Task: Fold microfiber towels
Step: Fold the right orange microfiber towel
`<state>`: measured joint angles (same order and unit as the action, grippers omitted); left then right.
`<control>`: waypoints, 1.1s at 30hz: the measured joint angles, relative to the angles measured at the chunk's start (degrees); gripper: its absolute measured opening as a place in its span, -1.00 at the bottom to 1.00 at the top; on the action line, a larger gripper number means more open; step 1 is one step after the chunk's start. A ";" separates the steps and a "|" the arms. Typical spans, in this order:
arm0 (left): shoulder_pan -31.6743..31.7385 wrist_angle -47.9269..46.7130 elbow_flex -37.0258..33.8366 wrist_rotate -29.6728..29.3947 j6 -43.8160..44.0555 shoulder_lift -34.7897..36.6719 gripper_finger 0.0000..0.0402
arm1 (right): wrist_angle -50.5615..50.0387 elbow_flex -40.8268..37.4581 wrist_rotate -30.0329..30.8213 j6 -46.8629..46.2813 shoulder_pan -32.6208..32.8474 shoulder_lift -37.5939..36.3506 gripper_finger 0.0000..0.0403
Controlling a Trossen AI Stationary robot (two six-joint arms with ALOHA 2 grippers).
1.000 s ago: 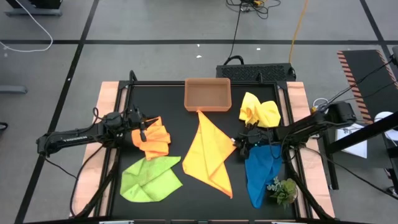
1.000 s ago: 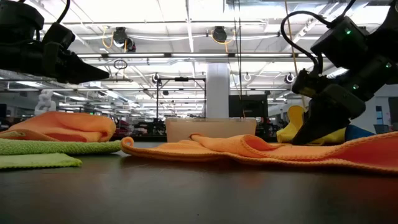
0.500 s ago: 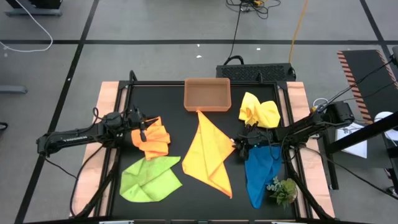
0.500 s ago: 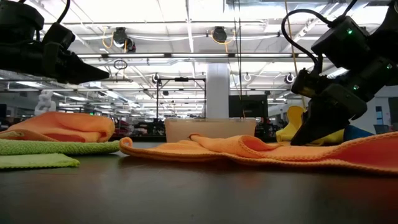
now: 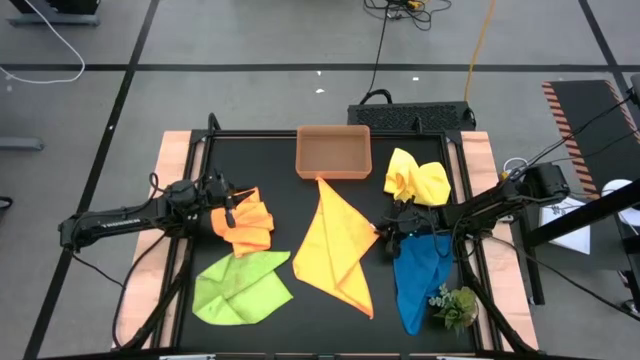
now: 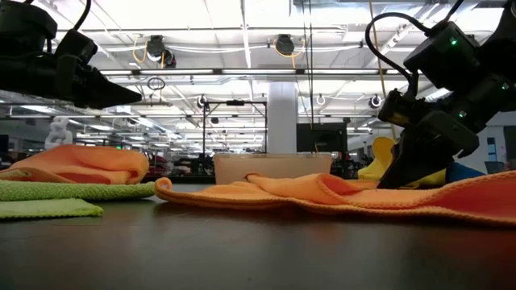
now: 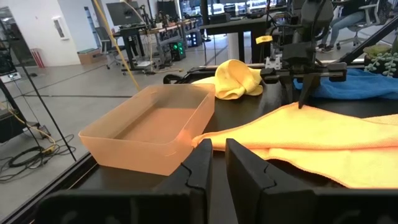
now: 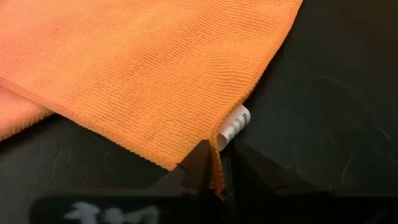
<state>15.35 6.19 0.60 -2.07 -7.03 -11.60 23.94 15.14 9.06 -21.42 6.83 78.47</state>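
The right gripper (image 5: 381, 232) is pinching the right corner of the spread yellow towel (image 5: 335, 250) at the middle of the table (image 5: 285, 165), its 2 fingers (image 8: 199, 165) closed on the hem beside a small white label (image 8: 235, 124). That towel is lying as a folded diamond, its far tip reaching the terracotta-brown tray (image 5: 333, 150) at the far edge. The left gripper (image 5: 232, 209) is hovering over the crumpled orange towel (image 5: 247, 225) near the left edge, its fingers (image 7: 199, 165) standing nearly together with nothing visible between them, though the overhead view is too small to confirm this. The lime green towel (image 5: 240, 287) is lying at the near left corner. A bunched 2nd yellow towel (image 5: 417, 178) is sitting toward the far right, and the blue towel (image 5: 418, 275) is lying along the right side, just beside the plant sprig (image 5: 456, 304) at the near right corner.
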 joint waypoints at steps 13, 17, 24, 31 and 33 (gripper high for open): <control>0.00 0.90 0.00 0.44 4.75 0.00 -0.76 | 0.77 -0.09 -0.55 1.06 0.07 -0.17 -0.99; -0.02 3.83 0.00 0.52 11.17 -0.02 -0.76 | 1.04 -0.09 -0.59 0.78 0.09 -0.17 -1.00; -1.80 13.35 0.00 4.15 12.32 -3.11 -0.76 | 1.55 -0.09 -0.32 0.58 0.09 -0.17 -1.00; -7.10 23.18 0.49 -0.09 6.33 -16.74 -0.76 | 3.90 -0.09 -0.11 1.15 0.07 -0.21 -1.00; -8.19 23.98 2.54 -2.26 5.50 -21.67 -0.74 | 4.44 -0.09 -0.08 1.30 0.04 -0.21 -1.00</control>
<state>7.16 30.17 3.14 -4.32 -1.53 -33.27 28.38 15.05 8.97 -20.12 6.87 78.26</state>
